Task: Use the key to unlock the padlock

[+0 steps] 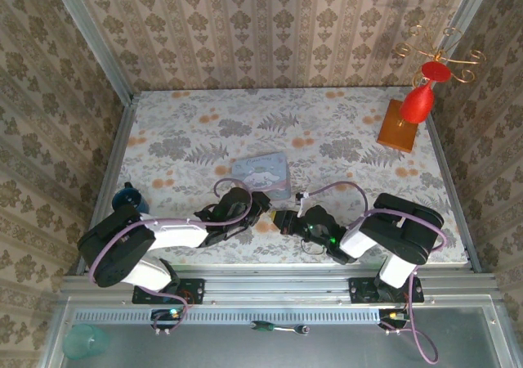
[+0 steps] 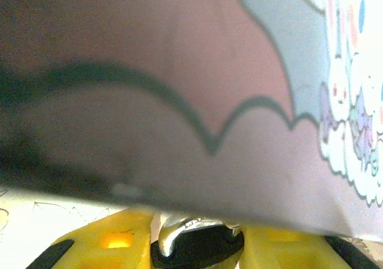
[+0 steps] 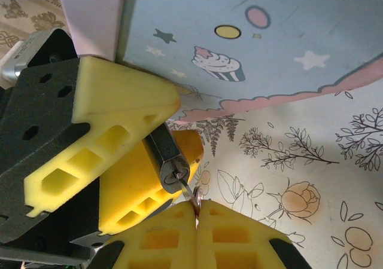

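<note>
The small dark padlock is clamped between the yellow fingers of my left gripper, which is shut on it. In the left wrist view its silvery shackle curves over the dark body, right under the pastel tin box. My right gripper is shut on the key, whose thin blade sits in the keyhole on the padlock's end face. In the top view both grippers meet just in front of the tin box: the left gripper and the right gripper.
A red ornament on a wooden block stands at the back right. A dark blue object lies at the left table edge. A screwdriver and a teal cup rest on the metal ledge below the arm bases.
</note>
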Available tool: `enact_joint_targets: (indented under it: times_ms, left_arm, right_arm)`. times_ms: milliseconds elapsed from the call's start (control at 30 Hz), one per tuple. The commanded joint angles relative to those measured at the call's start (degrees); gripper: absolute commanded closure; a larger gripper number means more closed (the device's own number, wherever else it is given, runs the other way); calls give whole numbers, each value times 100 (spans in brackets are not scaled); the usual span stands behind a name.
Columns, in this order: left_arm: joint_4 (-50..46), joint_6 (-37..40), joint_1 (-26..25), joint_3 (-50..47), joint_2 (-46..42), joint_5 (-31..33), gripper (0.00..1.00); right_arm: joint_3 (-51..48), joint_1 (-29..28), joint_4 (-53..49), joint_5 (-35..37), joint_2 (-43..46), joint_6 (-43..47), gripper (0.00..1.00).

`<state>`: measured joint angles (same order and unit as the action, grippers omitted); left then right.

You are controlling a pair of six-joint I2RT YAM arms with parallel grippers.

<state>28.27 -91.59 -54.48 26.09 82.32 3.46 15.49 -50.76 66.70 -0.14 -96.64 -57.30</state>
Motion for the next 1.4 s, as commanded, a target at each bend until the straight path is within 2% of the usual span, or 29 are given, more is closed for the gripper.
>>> enact_joint_targets:
  times_ms: [0, 100, 233, 433, 633, 733, 900, 1000, 1100, 1200, 1300, 1367]
  left_arm:
    - [467, -62, -296, 177, 83, -385, 100]
    - [590, -151, -335, 100, 190, -364, 100]
    - [644, -180, -301, 14, 179, -347, 100]
    - [375, -69, -246, -41, -30, -259, 100]
    - [223, 139, -24, 138, -209, -365, 100]
    - [-217, 324, 63, 283, -365, -321, 100]
    - [-471, 425, 394, 157, -536, -366, 100]
    - [-747, 529, 554, 141, -739, -347, 100]
    - [-914, 653, 649, 176, -937, -303, 100]
    - [-1220, 806, 701, 331, -1071, -329, 100]
    - [-1442, 828, 706, 372, -1203, -295, 100]
    - [-1512, 810, 707, 328, -1290, -260, 100]
  right_arm:
    - [393, 156, 483, -291, -57, -189, 100]
    - [629, 181, 227, -458, 8, -113, 100]
    - [727, 137, -427, -419, 185, 221, 91]
    - [632, 214, -728, -357, 484, 381, 89]
    - [703, 311, -1520, -463, 758, 827, 71]
    - [617, 466, -1637, -654, 904, 938, 67]
    - [608, 462, -2580, -632, 1548, 1589, 61]
    - [523, 467, -3093, -490, 2078, 2084, 60]
    - [403, 457, -3214, -314, 2230, 2665, 60]
    - [319, 242, -3017, 22, 2157, 3257, 60]
    - [231, -379, -2444, 839, 1975, 4426, 60]
    - [141, -536, -1929, 1211, 1757, 4884, 59]
